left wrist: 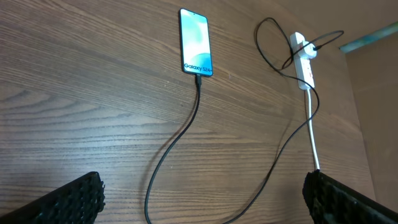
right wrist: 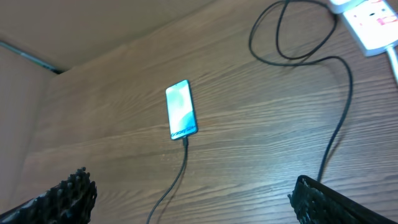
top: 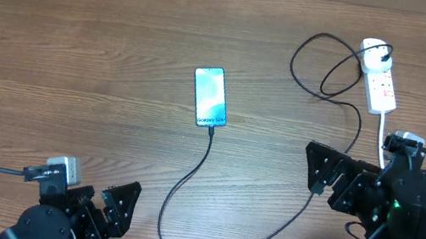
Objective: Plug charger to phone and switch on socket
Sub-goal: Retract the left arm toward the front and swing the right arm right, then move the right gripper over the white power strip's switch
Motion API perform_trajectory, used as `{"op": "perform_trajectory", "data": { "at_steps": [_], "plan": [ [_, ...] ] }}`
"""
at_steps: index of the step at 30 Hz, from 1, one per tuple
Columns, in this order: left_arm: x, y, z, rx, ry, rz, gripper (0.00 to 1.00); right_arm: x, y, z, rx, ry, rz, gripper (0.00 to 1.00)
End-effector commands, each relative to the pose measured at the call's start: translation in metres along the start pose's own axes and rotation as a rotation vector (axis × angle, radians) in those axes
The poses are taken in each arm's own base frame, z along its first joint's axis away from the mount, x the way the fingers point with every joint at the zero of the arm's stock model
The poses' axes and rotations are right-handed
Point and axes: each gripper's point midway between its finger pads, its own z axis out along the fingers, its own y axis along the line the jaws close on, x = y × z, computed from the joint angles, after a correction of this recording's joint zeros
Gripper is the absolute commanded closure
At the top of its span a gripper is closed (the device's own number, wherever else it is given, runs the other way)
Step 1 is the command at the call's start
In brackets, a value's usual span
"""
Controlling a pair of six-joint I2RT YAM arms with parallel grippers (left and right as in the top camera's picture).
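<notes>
The phone lies flat mid-table with its blue screen lit; it also shows in the wrist views. The black charger cable has its tip in the phone's bottom edge. From there it loops toward the table's front and runs back right to the white socket, where its black plug sits at the far end. My left gripper is open at the front left, far from the phone. At the right my right gripper is also open, and the cable lies on the table far below its fingers. Neither holds anything.
The socket's thick white lead runs from the socket toward the right arm. Extra black cable forms loops left of the socket. A wall or board edge rises beyond the table's far side.
</notes>
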Motion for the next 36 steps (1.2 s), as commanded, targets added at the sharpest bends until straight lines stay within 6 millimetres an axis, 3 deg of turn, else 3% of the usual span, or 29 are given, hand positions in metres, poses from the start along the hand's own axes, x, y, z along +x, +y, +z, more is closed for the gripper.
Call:
{"op": "perform_trajectory", "data": {
  "at_steps": [1, 8, 18, 23, 27, 28, 31, 36],
  "plan": [
    [-0.001, 0.004, 0.001, -0.013, -0.016, -0.013, 0.0, -0.009, -0.008, -0.001, 0.049, -0.049, 0.001, 0.0],
    [-0.003, 0.003, 0.001, -0.012, -0.026, -0.015, 0.0, -0.02, -0.012, 0.009, 0.098, -0.082, 0.0, 0.0],
    [-0.009, 0.008, 0.0, -0.04, -0.06, -0.013, 0.0, -0.064, 0.008, 0.014, 0.075, -0.219, -0.031, 0.0],
    [-0.008, 0.009, 0.0, -0.043, -0.058, -0.012, 0.0, -0.086, 0.005, 0.02, 0.155, -0.191, -0.022, 0.0],
    [-0.009, 0.009, 0.0, -0.042, -0.058, -0.013, 0.0, -0.119, -0.016, 0.017, 0.269, -0.197, 0.015, 0.0],
    [-0.009, 0.009, 0.0, -0.042, -0.058, -0.013, 0.0, -0.137, -0.035, 0.015, 0.344, -0.209, 0.059, 0.0],
    [-0.008, 0.009, 0.0, -0.042, -0.058, -0.013, 0.0, -0.159, -0.07, 0.018, 0.44, -0.216, 0.134, 0.0],
    [-0.008, 0.009, 0.0, -0.042, -0.058, -0.013, 0.0, -0.173, -0.123, 0.053, 0.473, -0.125, 0.218, 0.0]
  ]
}}
